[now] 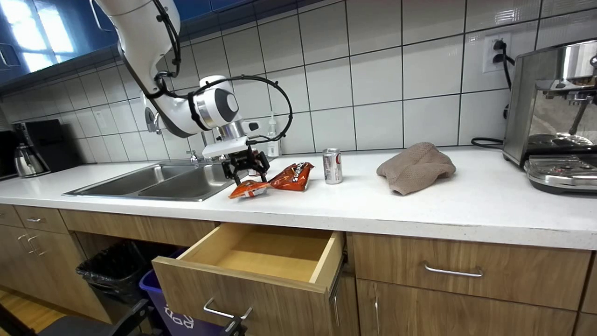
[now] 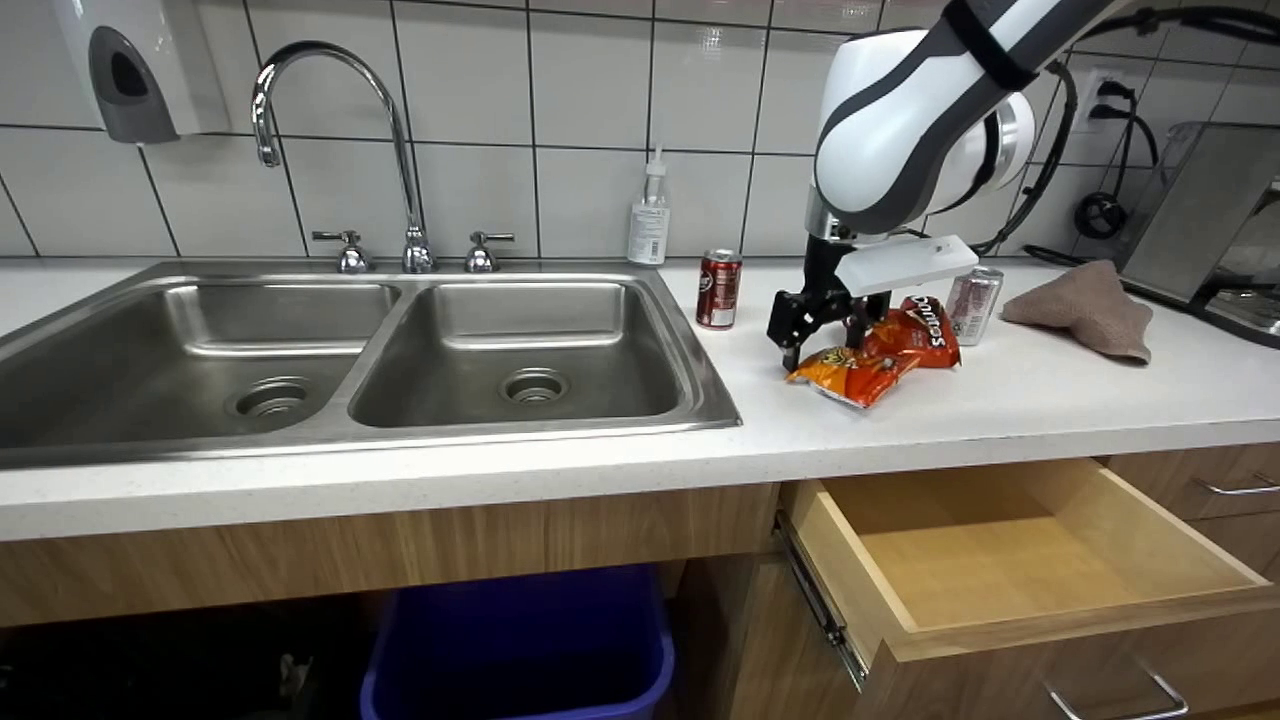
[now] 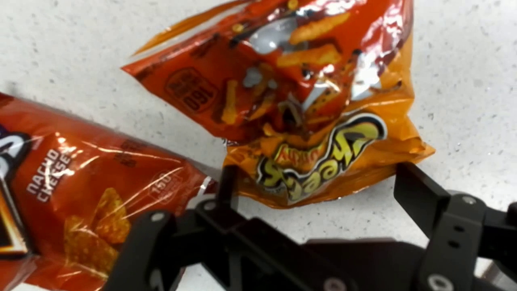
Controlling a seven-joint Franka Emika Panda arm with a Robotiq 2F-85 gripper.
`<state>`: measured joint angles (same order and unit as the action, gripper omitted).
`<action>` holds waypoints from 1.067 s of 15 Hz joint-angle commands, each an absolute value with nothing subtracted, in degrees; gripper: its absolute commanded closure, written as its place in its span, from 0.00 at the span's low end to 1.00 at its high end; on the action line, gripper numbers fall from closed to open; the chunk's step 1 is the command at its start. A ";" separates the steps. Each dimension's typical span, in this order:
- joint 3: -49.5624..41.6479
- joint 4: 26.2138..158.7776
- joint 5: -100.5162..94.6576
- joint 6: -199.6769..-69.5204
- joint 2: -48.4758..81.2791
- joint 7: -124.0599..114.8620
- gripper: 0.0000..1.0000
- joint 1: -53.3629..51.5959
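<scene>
Descends from above with a white Panda arm [image 1: 140, 42], turns at the wrist, and ends in a Robotiq gripper [image 3: 317, 178] directed downward in both exterior views; carries a black cable [image 1: 291, 112] in a wide loop beside the wrist. Stands released, with fingers [image 3: 420, 198] spread to either side of the logo end of a Cheetos bag [image 3: 323, 81]; cannot tell about pressure against the foil. Position of the bag: directly below the gripper, on a white countertop [image 1: 364, 200]. Legible on it, inverted in the wrist view: "Cheetos" in yellow, a creased "Crunchy" in red, and "160" on a badge. Just beside the gripper: a Doritos bag [image 3: 101, 182], lettered "NACHO CHEESE" in white, with the Doritos logo [image 2: 928, 322] readable in an exterior view. Farther out, to the right of the gripper in an exterior view: a silver can [image 1: 332, 166] with print too small to read, a brown cloth [image 1: 416, 168] and an espresso machine [image 1: 557, 107]. To the left of the gripper in an exterior view: a red can [image 2: 718, 290], a pump bottle [image 2: 648, 230] and a double-basin sink [image 2: 710, 405]. Lower than the gripper: a pulled-out drawer [image 1: 242, 289].
</scene>
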<state>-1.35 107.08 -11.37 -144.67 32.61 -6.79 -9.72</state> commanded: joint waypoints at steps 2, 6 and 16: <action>-1.71 114.08 -11.84 -146.55 27.49 -8.76 0.00 -10.36; -1.72 118.31 -11.78 -147.83 25.00 -9.53 0.00 -10.29; -1.37 127.75 -10.94 -151.11 19.25 -10.39 0.00 -9.40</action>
